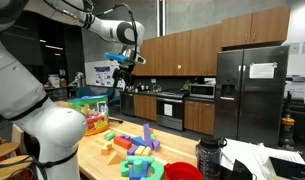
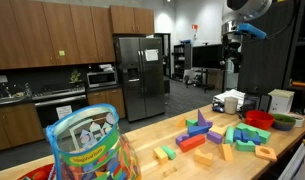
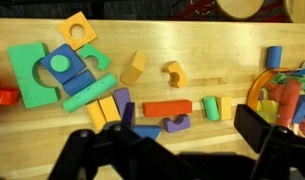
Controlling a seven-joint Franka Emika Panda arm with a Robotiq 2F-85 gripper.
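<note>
The gripper (image 1: 125,62) hangs high above the bench (image 3: 232,60), jaws wide, holding nothing. The purple arch (image 3: 176,124) lies just beside the red bar (image 3: 167,107). Risk: a long descent may drift off line, so a finger strikes the red bar.

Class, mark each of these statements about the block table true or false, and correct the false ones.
1. An orange bar block lies on a wooden table. True.
2. The gripper is clamped on the orange bar block. False: it hangs well above the table, open and holding nothing.
3. A steel fridge stands in the background. True.
4. The clear tub on the table is empty. False: it is filled with colourful pieces.
5. A red bowl sits on the table near the blocks. True.
</note>
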